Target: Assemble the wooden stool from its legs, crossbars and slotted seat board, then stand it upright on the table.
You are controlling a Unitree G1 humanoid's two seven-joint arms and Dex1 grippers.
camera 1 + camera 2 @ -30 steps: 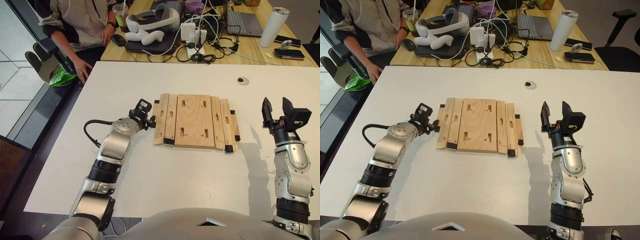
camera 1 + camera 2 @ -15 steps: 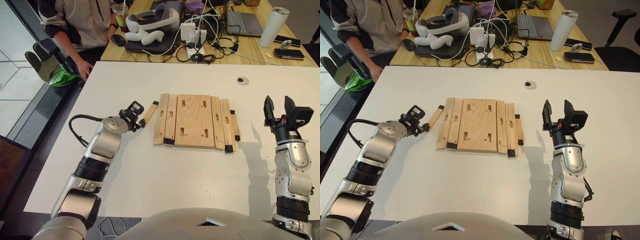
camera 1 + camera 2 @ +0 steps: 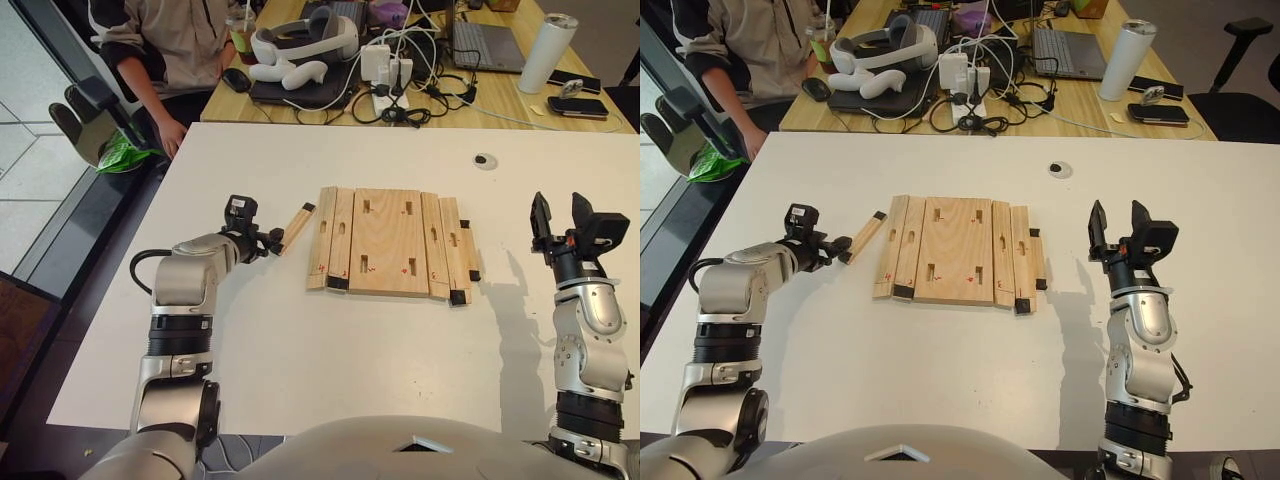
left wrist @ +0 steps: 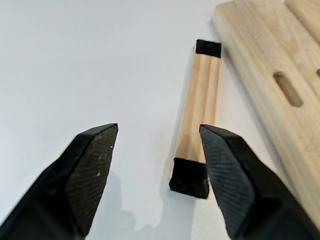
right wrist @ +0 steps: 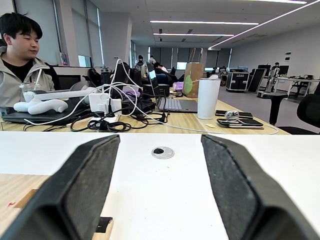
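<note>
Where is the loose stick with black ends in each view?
Left eye view: stick left of centre, just left of the boards, before the left gripper.
Right eye view: same spot, left of the boards.
Left wrist view: centre, ahead of the gripper; boards at the edge.
Right wrist view: faces the far desk, away from the stick.
Shared landmark: the boards.

Slotted plank (image 4: 260, 65) partly beyond the left wrist view's edge.
</note>
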